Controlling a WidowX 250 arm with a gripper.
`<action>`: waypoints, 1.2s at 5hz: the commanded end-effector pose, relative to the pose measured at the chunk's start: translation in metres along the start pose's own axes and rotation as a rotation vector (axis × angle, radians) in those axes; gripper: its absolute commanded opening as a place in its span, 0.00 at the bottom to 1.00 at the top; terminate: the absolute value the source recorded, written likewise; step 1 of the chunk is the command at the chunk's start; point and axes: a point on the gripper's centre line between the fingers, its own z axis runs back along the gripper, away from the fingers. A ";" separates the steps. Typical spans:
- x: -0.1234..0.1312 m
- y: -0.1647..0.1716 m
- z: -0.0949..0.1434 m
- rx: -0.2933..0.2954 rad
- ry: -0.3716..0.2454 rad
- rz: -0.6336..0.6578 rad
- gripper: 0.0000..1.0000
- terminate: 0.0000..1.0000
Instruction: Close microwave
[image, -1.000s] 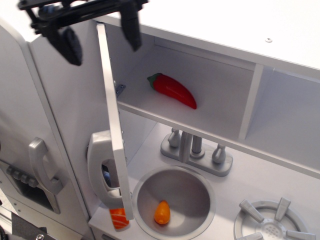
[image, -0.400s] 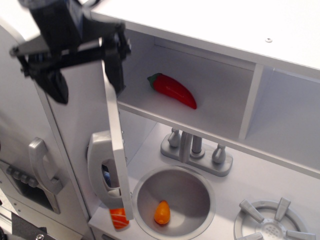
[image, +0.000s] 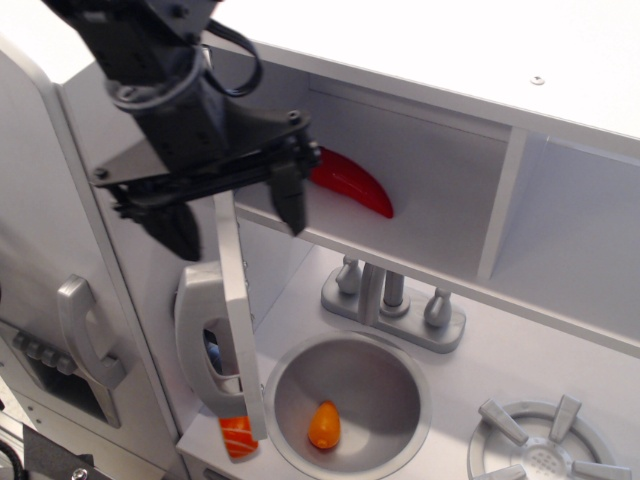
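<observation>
The microwave (image: 440, 200) is a light-grey box compartment with its door (image: 236, 330) swung open, seen almost edge-on. The door's long grey handle (image: 198, 338) faces left. A red toy pepper (image: 352, 184) lies inside the compartment. My black gripper (image: 235, 218) is open and straddles the upper part of the door: one finger (image: 180, 232) is on the door's left, handle side, the other finger (image: 290, 206) is on its right, inner side. It holds nothing. I cannot tell whether a finger touches the door.
A tall grey panel with a curved handle (image: 85, 340) and knobs stands at the left. A doorless cubby (image: 585, 245) is right of the microwave. Below are a faucet (image: 392, 303), a sink (image: 385, 362) holding an orange toy (image: 323, 425), a burner (image: 545, 450) and a salmon-coloured piece (image: 238, 437).
My gripper has come down and to the right from above the door's top and now spans the door's upper part. The door has not visibly moved.
</observation>
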 end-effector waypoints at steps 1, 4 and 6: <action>0.003 -0.033 -0.007 -0.042 -0.036 0.033 1.00 0.00; 0.006 -0.091 0.010 -0.131 0.048 0.038 1.00 0.00; -0.015 -0.076 0.044 -0.188 0.122 -0.056 1.00 0.00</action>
